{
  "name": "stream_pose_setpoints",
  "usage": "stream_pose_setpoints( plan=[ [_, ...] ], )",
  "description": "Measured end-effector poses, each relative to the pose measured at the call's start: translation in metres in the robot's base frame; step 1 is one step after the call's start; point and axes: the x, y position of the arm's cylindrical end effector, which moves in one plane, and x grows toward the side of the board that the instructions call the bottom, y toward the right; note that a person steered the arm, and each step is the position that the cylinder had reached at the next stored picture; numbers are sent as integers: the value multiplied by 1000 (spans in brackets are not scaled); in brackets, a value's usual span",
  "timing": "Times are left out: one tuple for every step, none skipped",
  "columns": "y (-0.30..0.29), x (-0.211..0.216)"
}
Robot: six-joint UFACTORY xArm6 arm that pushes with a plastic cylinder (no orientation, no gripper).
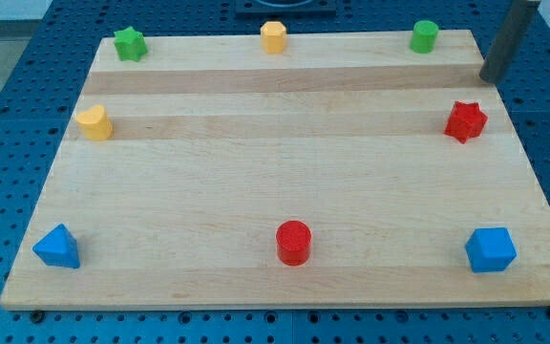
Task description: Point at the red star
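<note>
The tip (493,77) hovers at the board's (285,182) top-right edge, bare rod gripping nothing; the red star (465,121) sits just below-left, untouched.

Eight blocks sit on the worktop (285,182). Two are red: a red star (465,121) and a red cylinder (293,242). Two are green: a green star (130,43) and a green cylinder (424,36). Two are yellow: a yellow hexagon (273,36) and a yellow heart (94,122). Two are blue: a blue triangle (57,247) and a blue cube (491,249).
</note>
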Motion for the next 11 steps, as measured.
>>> stream_pose_setpoints(
  plan=[
    [47,45],
    [47,79],
    [47,83],
    [47,88],
    [47,132],
    [47,166],
    [47,174],
    [36,132],
    [15,107],
    [-24,105],
    [-77,103]
  ],
)
